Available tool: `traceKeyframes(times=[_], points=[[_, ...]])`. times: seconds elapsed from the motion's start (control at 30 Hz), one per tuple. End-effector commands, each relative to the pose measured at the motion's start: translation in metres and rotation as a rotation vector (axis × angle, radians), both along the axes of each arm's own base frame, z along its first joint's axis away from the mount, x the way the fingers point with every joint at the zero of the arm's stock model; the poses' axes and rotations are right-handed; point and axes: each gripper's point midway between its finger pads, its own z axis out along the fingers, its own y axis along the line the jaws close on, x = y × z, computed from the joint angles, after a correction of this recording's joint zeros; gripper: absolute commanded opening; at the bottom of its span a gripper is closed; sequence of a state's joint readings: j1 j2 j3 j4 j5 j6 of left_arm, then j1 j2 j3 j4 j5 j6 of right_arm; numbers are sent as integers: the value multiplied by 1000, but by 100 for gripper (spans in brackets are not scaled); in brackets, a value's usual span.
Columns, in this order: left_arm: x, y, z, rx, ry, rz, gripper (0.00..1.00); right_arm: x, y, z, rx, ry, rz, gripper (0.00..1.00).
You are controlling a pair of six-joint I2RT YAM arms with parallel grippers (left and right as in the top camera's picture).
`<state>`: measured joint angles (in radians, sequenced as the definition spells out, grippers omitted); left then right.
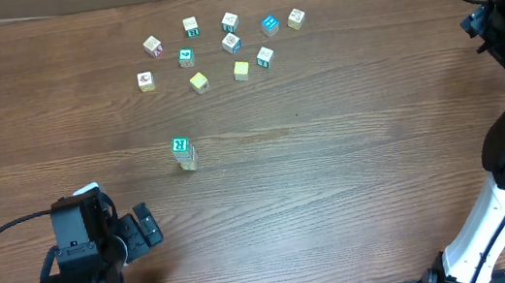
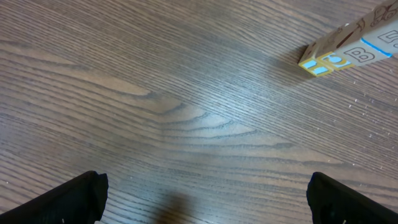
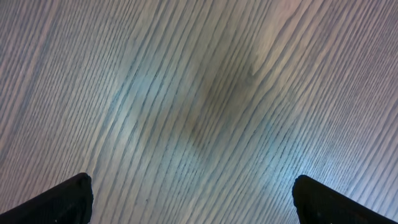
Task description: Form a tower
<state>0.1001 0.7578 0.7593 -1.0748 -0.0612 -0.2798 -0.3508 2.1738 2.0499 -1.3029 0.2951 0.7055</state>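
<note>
Both grippers spread wide and empty, the tower standing alone on the table

The left gripper (image 2: 205, 200), at the lower left of the overhead frame, has its jaws fully apart and touches nothing; the right gripper (image 3: 189, 200) is equally wide over bare wood. The table (image 1: 362, 156) lies open around the tower (image 1: 183, 151), teal face on top, left of centre, up-right of the left gripper and well apart from it. Loose cubes (image 1: 232, 43) cluster near the top edge
</note>
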Motion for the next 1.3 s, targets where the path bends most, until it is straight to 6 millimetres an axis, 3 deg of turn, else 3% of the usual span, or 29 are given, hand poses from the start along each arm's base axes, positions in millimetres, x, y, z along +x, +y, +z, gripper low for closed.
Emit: traceKeyframes(times=[0.0, 0.1, 0.17, 0.23, 0.33, 0.5, 0.77, 0.97, 1.03, 1.27], points=[[13, 3, 8, 7, -74, 14, 100, 3, -2, 30, -35, -68, -1, 100], [53, 7, 45, 30, -305, 13, 99, 3, -2, 30, -35, -68, -1, 100], [84, 9, 90, 51, -533, 10, 100, 3, -2, 30, -35, -68, -1, 100], [103, 11, 131, 68, -717, 7, 100, 3, -2, 30, -35, -67, -1, 100], [113, 12, 171, 84, -885, 7, 99, 3, -2, 30, -35, -67, -1, 100], [108, 11, 208, 97, -1028, 8, 99, 3, -2, 30, -35, -67, -1, 100], [87, 9, 236, 109, -1151, 7, 100, 3, -2, 30, -36, -67, -1, 100], [65, 7, 239, 120, -1272, 7, 100, 3, -2, 30, -35, -67, -1, 100], [58, 6, 232, 123, -1299, 7, 100, 3, -2, 30, -35, -67, -1, 100], [46, 5, 178, 122, -1290, 7, 100, 3, -2, 30, -35, -67, -1, 100]])
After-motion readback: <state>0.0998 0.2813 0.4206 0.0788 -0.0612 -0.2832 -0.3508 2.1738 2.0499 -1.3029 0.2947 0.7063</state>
